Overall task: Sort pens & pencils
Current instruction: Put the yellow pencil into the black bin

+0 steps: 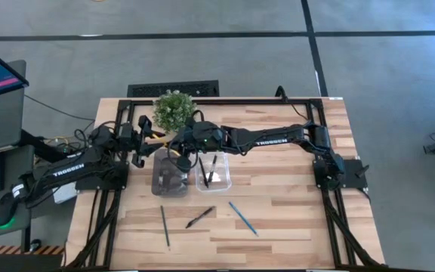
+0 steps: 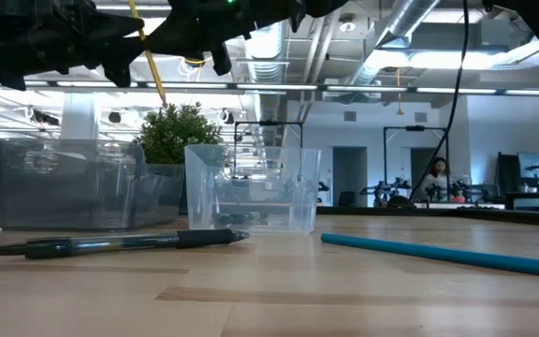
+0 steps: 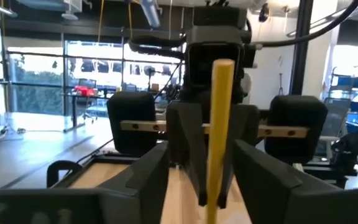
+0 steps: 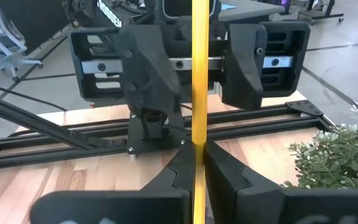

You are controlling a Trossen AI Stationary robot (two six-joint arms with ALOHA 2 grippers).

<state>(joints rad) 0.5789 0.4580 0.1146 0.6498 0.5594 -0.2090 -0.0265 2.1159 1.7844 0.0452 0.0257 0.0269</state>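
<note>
One wooden table [image 1: 293, 196] – grey floor [image 1: 391, 68]

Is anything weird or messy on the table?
A bit. The thin yellow pencil is up in the air, pinched by the right gripper, facing the left gripper. A dark green pencil, black pen and blue pencil lie scattered, pointing different ways.

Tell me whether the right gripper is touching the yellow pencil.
Touching: the right wrist view shows the right gripper shut on the yellow pencil.

Pale wooden table [image 1: 293, 219], clear glossy plastic bins [image 2: 251, 187], matt black claws.
</note>
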